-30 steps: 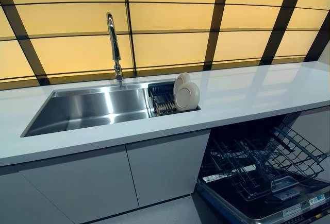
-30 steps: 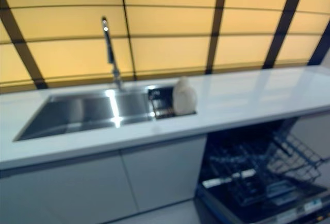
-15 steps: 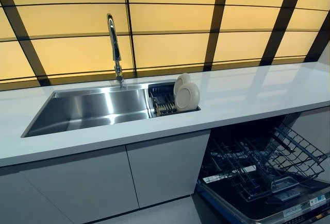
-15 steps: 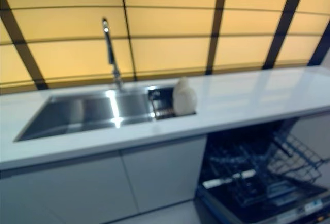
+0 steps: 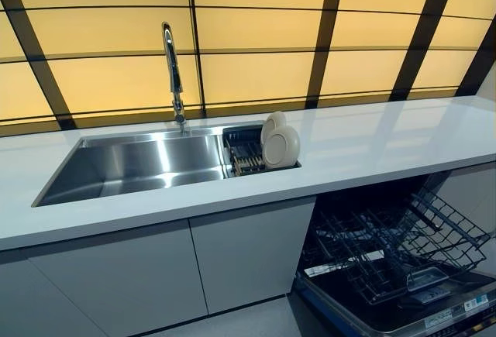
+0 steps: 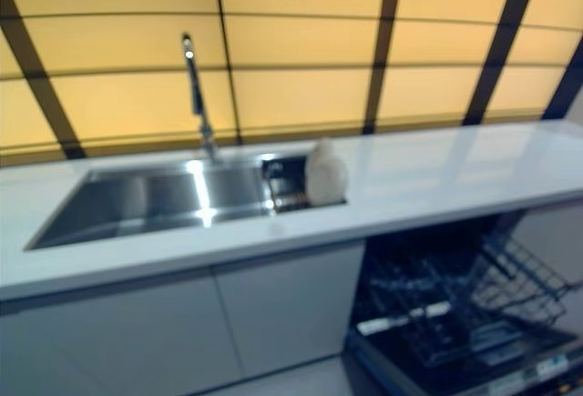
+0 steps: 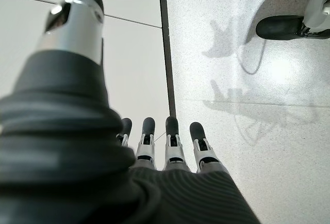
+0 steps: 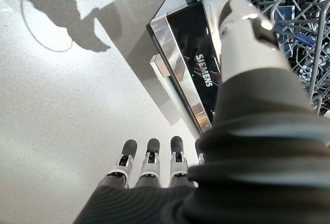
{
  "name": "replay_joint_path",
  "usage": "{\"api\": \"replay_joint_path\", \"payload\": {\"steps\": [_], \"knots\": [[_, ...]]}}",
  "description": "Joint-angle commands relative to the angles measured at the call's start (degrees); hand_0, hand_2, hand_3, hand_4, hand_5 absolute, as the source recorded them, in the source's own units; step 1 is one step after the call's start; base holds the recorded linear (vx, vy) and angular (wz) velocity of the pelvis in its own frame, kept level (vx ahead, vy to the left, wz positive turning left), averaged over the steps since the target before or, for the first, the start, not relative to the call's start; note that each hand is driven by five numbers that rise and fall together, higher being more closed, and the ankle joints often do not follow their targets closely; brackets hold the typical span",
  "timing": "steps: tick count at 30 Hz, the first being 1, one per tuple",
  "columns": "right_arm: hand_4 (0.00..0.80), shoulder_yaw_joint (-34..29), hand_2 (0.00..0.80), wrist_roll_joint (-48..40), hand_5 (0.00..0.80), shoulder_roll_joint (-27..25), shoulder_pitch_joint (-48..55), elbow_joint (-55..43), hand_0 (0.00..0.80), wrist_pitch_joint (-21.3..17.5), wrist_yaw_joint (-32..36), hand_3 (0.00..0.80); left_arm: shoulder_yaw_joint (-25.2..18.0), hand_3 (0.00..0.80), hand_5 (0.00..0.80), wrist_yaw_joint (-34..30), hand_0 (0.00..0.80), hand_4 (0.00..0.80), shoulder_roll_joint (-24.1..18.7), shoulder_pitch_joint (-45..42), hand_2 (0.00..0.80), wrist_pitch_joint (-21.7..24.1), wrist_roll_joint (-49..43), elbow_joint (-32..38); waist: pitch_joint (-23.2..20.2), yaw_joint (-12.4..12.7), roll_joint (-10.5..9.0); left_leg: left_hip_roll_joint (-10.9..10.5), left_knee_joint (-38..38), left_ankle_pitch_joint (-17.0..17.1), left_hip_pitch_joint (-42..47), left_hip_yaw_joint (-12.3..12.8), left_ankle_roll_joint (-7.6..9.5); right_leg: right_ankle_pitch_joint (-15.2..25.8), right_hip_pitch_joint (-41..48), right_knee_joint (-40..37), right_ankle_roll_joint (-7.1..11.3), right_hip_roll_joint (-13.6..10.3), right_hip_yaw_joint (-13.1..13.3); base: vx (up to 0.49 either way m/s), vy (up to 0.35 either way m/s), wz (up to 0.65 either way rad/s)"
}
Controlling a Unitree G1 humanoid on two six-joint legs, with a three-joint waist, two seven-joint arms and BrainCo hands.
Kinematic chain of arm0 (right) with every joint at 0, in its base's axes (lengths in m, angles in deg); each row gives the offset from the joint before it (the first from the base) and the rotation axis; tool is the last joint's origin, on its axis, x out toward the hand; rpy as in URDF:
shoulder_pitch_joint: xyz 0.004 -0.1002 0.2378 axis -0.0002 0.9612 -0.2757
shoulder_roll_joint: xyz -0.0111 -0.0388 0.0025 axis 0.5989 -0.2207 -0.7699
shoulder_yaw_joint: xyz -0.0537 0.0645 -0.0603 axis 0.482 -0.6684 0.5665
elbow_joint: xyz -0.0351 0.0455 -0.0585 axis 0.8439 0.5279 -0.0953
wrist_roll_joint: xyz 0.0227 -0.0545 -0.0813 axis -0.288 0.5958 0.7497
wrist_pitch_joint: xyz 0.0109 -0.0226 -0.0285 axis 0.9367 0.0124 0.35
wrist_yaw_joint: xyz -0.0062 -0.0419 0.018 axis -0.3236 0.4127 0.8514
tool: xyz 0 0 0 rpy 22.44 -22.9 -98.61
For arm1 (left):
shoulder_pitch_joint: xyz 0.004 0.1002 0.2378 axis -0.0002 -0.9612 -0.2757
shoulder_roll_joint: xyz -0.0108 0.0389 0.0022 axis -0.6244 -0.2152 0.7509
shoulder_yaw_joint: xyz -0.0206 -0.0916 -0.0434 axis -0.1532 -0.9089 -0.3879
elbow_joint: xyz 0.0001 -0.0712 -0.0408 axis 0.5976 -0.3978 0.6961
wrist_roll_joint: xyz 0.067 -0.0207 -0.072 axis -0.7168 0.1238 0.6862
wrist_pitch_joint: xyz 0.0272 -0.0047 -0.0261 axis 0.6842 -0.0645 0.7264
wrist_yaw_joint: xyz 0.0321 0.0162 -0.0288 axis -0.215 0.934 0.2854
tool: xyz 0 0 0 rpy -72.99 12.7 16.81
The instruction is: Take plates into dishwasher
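1. On my head feed the plates point(image 5: 280, 144) are standing on edge in the dark rack point(image 5: 245, 153) at the right end of the sink point(image 5: 132, 165), leaning against each other. I can make out at least two cream ones, the front one facing me.
2. The tap point(image 5: 172, 73) stands behind the sink, just left of the rack.
3. The white table point(image 5: 372, 139) runs off to the right of the sink, bare where I can see it.
4. The dishwasher point(image 5: 403, 263) is below the table on the right, door point(image 8: 193, 77) dropped open and the wire basket point(image 5: 418, 240) pulled out.
5. My left hand point(image 7: 165, 149) only shows on its wrist cam, fingers straight and relaxed, holding nothing, with the floor point(image 7: 242, 80) past them.
6. My right hand point(image 8: 152, 167) is the same deal: fingers loose and straight, nothing in it, hanging above the floor near the edge of the dishwasher door.
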Motion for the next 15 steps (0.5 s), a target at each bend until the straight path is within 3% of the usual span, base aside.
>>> {"api": "replay_joint_path", "payload": {"steps": [1,15], "knots": [[0.000,0.78,0.000,0.88,0.000,1.50,-2.39,2.28,0.000,-1.50,-0.18,0.000,-0.75,0.000,0.000,0.66,0.000,0.000,-1.63,3.20,0.000,1.43,-1.22,-2.47,0.66,0.80,-2.63,-3.36,0.00,-1.09,1.10,0.57,2.76,1.73,-0.06,0.73,1.54,-0.86,2.06,0.000,0.000,0.00],[0.000,0.81,0.000,1.08,0.000,1.72,-2.18,2.21,0.000,-1.57,-0.12,0.000,-0.80,0.000,0.000,0.99,0.000,0.000,-1.35,3.19,0.000,1.36,-1.34,-2.54,0.83,0.58,-2.80,-3.47,0.06,-1.29,1.31,0.82,2.98,1.76,-0.05,0.83,1.50,-0.88,2.36,0.000,0.000,0.00]]}}
